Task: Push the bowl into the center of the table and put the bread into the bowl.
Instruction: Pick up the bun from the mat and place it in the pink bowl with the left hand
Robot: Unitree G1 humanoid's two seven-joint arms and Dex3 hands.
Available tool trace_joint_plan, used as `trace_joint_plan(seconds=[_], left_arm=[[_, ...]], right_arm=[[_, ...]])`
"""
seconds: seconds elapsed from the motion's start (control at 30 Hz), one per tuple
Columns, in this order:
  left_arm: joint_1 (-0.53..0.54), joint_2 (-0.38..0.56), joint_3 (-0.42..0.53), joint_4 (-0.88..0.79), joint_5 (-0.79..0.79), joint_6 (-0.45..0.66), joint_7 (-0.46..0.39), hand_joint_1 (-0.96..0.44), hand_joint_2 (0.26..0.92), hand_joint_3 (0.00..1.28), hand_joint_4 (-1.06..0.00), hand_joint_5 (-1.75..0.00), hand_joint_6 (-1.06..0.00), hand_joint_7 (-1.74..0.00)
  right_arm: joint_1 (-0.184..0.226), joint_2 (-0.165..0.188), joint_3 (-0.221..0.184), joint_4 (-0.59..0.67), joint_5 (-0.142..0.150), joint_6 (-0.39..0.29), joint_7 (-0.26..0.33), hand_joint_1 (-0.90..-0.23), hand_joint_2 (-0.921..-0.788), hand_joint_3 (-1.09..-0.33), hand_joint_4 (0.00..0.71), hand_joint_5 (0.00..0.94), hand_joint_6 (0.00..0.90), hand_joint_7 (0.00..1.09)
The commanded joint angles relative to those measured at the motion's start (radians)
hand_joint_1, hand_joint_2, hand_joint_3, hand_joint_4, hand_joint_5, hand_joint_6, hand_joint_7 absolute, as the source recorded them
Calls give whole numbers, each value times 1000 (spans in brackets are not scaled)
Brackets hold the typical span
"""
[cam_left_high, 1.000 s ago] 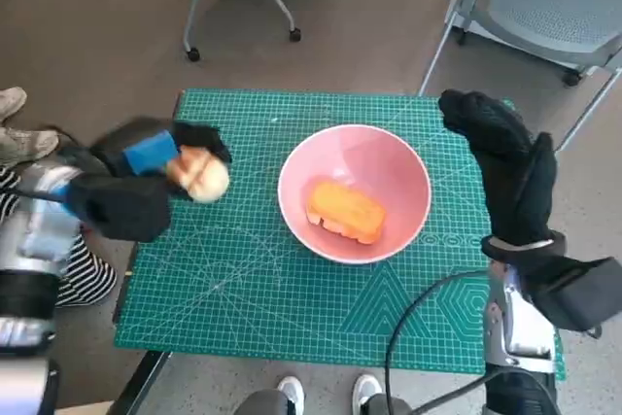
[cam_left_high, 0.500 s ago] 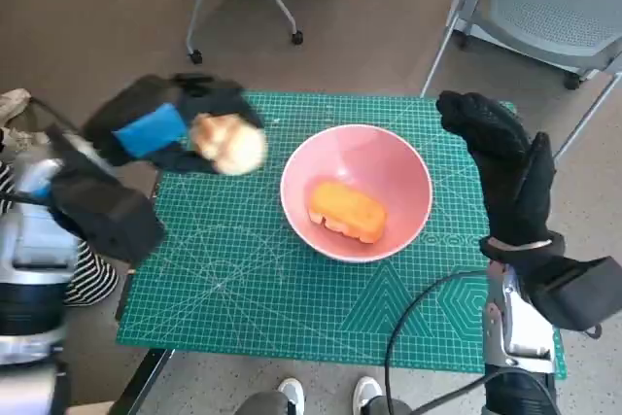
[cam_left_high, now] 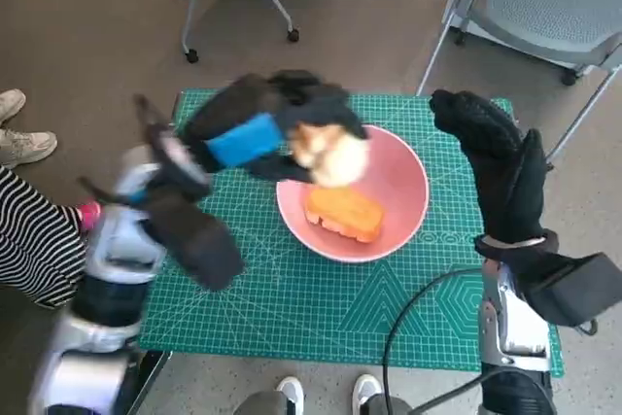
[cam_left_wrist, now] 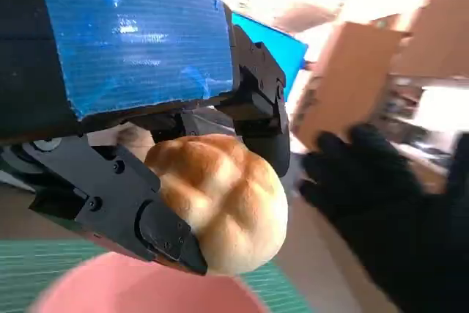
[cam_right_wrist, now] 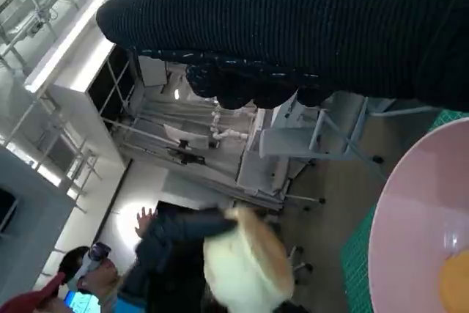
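Left robot hand point(cam_left_high: 255, 133) grips bread roll point(cam_left_high: 333, 155) over pink bowl point(cam_left_high: 398, 193) rim — right robot hand point(cam_left_high: 505, 177) empty, fingers spread.

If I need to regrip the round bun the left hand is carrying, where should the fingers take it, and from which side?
Across its widest part, from above. The bun is a grooved dome with no edge or handle, so only its rounded flanks give hold. The left hand holds it that way now, fingers on opposite sides, above the pink bowl. Its underside should stay free for setting down beside the orange bread.
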Motion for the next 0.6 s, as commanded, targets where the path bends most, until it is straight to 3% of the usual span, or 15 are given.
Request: trace_joint_plan(seconds=[0.03, 0.43, 0.57, 0.6], left_arm=[[-51, -54, -50, 118, 48, -31, 34, 1, 901, 7, -854, -967, -685, -1119], [-133, -145, -123, 390, 118, -90, 81, 1, 920, 59, -747, -1105, -591, -1197], [-143, -156, -140, 443, 128, -53, 53, 0, 921, 169, -635, -1247, -454, -1306], [-143, -157, -142, 446, 129, -41, 43, -19, 903, 168, -585, -1141, -422, -1193]], right_arm=[[29, 3, 5, -14, -16, 17, -12, -707, -921, -721, 194, 1, 41, 576], [53, -2, -1, -35, -23, 15, -24, -709, -921, -717, 196, 1, 31, 579], [62, -1, -4, -42, -24, 14, -27, -709, -921, -714, 197, 2, 32, 581], [64, -1, -4, -45, -25, 14, -28, -709, -921, -714, 197, 2, 32, 581]])
